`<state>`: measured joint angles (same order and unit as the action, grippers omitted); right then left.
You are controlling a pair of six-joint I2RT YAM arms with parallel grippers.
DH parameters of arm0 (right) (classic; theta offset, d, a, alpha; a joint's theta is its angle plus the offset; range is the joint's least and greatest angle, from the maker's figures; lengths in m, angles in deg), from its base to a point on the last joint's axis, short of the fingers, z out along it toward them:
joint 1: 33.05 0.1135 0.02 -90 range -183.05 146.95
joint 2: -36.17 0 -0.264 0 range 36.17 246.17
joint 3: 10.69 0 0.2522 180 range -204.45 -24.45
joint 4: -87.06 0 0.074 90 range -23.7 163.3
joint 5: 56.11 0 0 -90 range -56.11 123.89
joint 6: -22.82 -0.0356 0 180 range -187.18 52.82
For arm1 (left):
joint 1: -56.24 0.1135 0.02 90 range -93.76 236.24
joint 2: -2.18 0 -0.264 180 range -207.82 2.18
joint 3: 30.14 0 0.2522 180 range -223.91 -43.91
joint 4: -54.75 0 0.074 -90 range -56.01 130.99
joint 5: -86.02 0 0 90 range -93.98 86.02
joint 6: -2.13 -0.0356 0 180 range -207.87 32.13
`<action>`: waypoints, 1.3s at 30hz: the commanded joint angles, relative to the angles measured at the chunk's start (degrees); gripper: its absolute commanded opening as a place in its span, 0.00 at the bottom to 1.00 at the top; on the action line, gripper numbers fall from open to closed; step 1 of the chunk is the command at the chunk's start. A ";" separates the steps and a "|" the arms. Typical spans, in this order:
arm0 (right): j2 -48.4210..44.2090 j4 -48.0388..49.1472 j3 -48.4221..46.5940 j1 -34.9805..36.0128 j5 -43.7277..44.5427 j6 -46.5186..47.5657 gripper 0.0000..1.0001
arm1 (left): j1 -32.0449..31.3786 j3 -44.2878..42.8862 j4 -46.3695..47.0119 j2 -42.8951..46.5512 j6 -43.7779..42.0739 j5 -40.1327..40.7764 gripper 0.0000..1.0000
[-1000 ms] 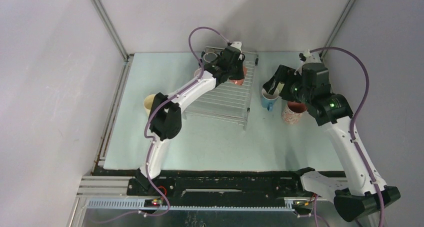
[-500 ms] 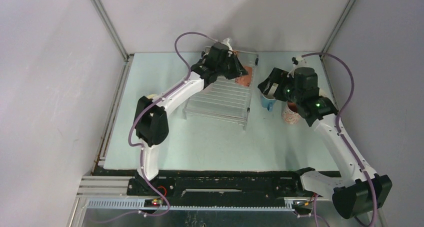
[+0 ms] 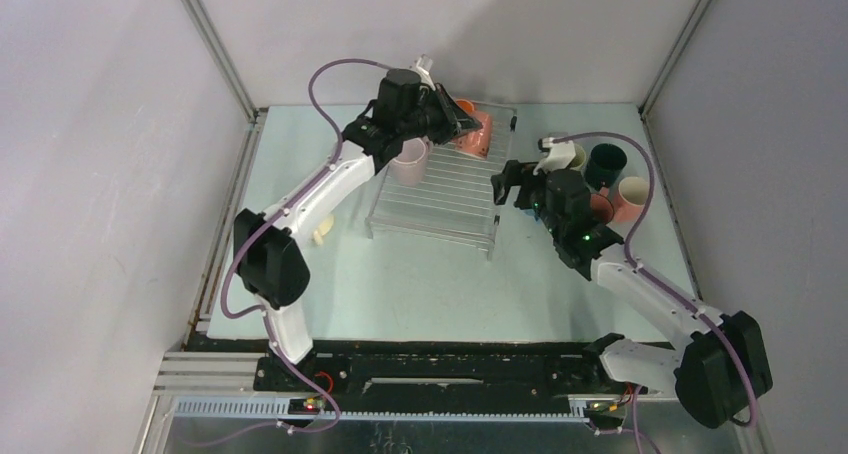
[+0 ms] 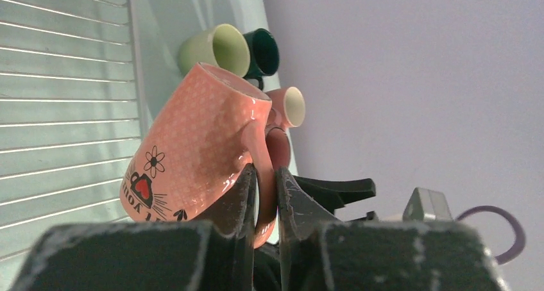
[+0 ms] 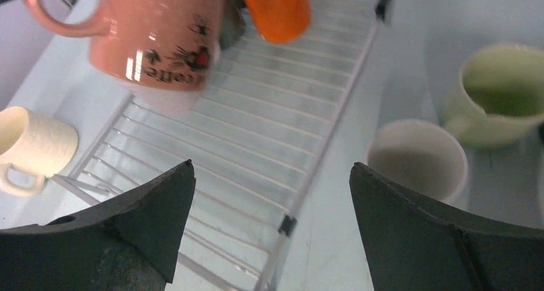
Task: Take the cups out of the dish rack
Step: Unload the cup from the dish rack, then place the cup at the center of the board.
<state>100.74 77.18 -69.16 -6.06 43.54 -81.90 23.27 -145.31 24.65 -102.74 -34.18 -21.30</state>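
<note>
My left gripper (image 4: 266, 175) is shut on the handle of a speckled pink mug (image 4: 192, 143) with a flower and heart print. It holds the mug tilted in the air above the far end of the dish rack (image 3: 440, 204). The held mug also shows in the top view (image 3: 481, 134) and the right wrist view (image 5: 157, 34). An orange mug (image 5: 276, 9) and a lilac mug (image 3: 410, 160) stand on the rack (image 5: 256, 131). My right gripper (image 5: 271, 165) is open and empty, high over the rack's right edge (image 3: 508, 186).
Pale green (image 3: 572, 157), dark teal (image 3: 605, 164) and pink (image 3: 630, 199) mugs stand on the table right of the rack. A pale mug (image 5: 420, 159) sits just right of my right gripper. A cream mug (image 5: 32, 147) stands left of the rack, half hidden by the left arm.
My left gripper has lifted the speckled pink mug off the rack and moved back a little. My right gripper has left the blue mug and moved left to the rack's edge.
</note>
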 commanded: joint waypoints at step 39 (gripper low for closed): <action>26.54 77.36 3.03 13.98 23.39 46.22 0.61 | 1.95 9.14 13.70 10.77 16.92 -11.05 0.00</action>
<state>126.69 145.43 -65.07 7.01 63.82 -41.55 25.00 -137.27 33.70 -96.58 -19.29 -29.56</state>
